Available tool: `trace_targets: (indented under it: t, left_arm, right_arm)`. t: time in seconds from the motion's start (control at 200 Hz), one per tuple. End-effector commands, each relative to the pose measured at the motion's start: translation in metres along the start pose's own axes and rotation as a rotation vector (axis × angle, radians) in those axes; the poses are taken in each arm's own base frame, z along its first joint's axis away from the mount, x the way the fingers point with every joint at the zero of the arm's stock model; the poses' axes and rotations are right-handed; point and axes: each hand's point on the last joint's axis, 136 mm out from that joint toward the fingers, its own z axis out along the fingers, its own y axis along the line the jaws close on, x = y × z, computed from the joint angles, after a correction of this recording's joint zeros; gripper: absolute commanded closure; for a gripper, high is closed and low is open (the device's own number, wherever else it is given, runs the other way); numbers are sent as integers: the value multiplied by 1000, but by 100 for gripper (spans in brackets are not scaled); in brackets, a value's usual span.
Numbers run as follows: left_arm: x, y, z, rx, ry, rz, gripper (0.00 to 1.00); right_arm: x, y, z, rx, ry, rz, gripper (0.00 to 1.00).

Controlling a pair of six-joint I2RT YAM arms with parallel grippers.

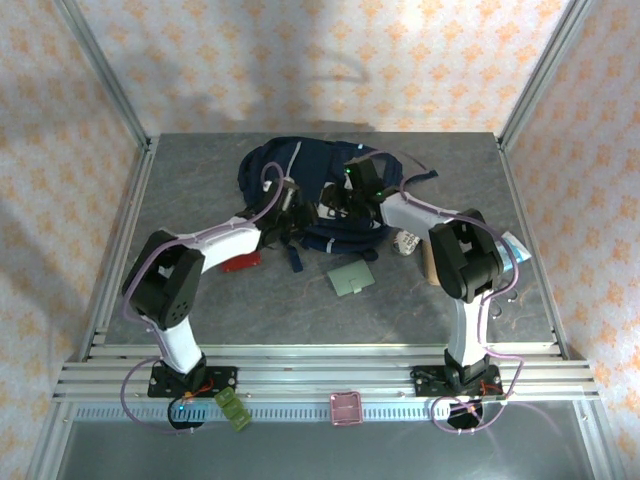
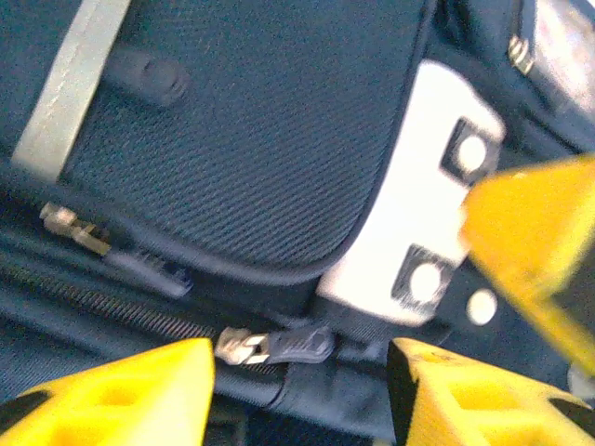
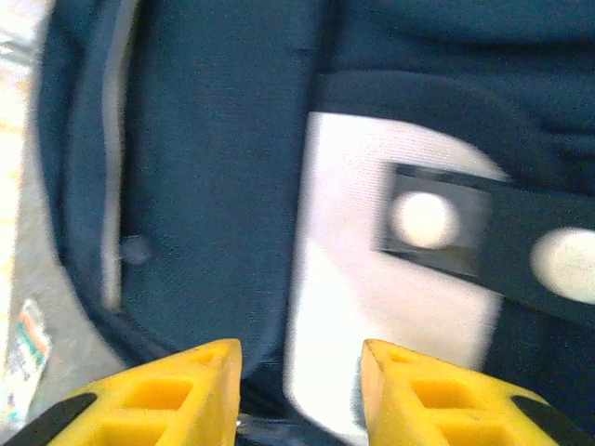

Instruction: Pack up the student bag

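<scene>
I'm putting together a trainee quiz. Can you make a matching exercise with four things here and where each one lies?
1 student bag
2 red item
3 green pad
4 pink tile

a on the front rail
b by the left arm
c far middle of the table
d mid-table, between the arms

Pairs: 1c, 2b, 3d, 4a

The student bag (image 1: 285, 165), a navy-blue fabric backpack, lies flat at the far middle of the grey table (image 1: 200, 300), its dark straps (image 1: 418, 178) sprawled around it. A light grey stripe (image 2: 65, 84) crosses its woven panel. A white-grey patch (image 2: 390, 232) carries dark tabs with pale studs — a metal zip pull (image 2: 244, 347) sits just below.
</scene>
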Motion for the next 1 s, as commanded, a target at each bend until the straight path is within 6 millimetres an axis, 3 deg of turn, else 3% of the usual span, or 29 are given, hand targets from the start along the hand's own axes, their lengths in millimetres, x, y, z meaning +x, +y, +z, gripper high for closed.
trace_targets:
  t: [0.0, 0.16, 0.365, 0.596, 0.686, 0.891, 0.991]
  left_arm:
    - [8, 23, 10, -179, 47, -10, 41]
    - [28, 41, 34, -337, 119, -5, 38]
    - [39, 53, 50, -441, 137, -44, 39]
    - [60, 53, 50, -478, 171, -37, 64]
    - [63, 58, 43, -494, 173, -40, 66]
    - [65, 66, 43, -512, 163, -6, 43]
    - [68, 69, 52, -538, 182, 19, 41]
  right_arm:
    - [-11, -34, -17, 87, -85, 84, 62]
    - [-21, -71, -36, 134, -179, 182, 61]
    - [-8, -92, -32, 153, -185, 247, 61]
    - [9, -105, -19, 167, -144, 278, 62]
    - [8, -105, -21, 166, -149, 274, 62]
    - [11, -106, -21, 168, -141, 273, 62]
    - [12, -108, -22, 175, -142, 276, 62]
